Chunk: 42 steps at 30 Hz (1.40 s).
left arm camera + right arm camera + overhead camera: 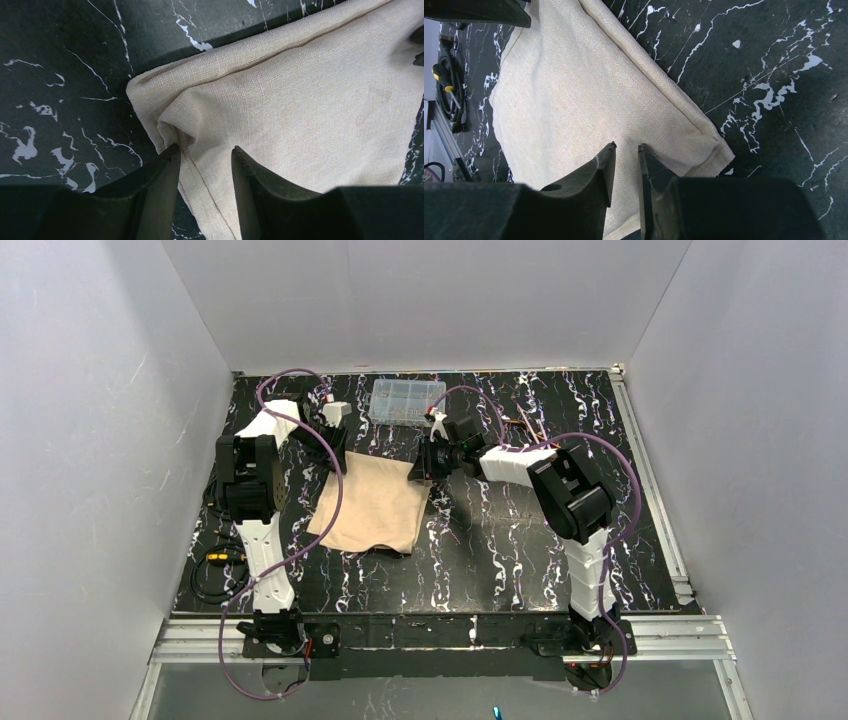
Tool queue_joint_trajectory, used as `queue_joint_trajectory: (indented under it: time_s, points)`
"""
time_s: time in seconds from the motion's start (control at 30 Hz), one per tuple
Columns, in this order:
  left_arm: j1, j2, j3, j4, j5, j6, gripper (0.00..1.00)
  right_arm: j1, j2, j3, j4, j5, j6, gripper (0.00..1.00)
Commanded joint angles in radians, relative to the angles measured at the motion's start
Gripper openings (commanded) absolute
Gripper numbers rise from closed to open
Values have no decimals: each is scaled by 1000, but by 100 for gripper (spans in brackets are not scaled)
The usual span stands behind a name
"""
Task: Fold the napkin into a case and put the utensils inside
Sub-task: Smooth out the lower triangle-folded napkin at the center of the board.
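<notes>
The beige napkin [368, 506] lies folded flat on the black marbled table, left of centre. My left gripper [337, 462] is at its far left corner. In the left wrist view the left gripper [205, 147] is open, its tips astride the hemmed edge of the napkin [300, 100], and the left fingertip [172, 152] touches a bunched fold. My right gripper [423, 472] is at the far right corner. Up close the right gripper [627, 145] is closed to a narrow gap on the napkin [564, 90]. The utensils are mostly hidden behind my right arm; only thin copper slivers [520, 428] show.
A clear plastic compartment box [405, 400] stands at the back, just beyond the napkin. Purple cables loop over both arms. A yellow-and-black connector with cable [218, 558] lies at the table's left edge. White walls enclose the table on three sides.
</notes>
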Motion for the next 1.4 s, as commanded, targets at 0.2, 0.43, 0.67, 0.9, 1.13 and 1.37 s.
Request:
queue_joint_trajectory:
  time_s: [0.2,0.43,0.67,0.9,1.13,1.37]
  points:
    - [2,-4,59,29,28,11,26,-17,27,-13,55,18,-11,28]
    - [2,2,100,30,30,11,25,-24,19,-37,64,10,-18,28]
    - [3,28,109,15,70,-3,23,-31,11,-37,70,4,-12,28]
    - [2,-2,71,7,34,2,39,-37,3,-26,72,-3,-10,28]
    - [2,28,77,3,50,0,34,-37,-5,-29,81,-6,-1,27]
    - [2,46,114,-22,64,-9,0,-42,-3,-28,75,-3,-11,26]
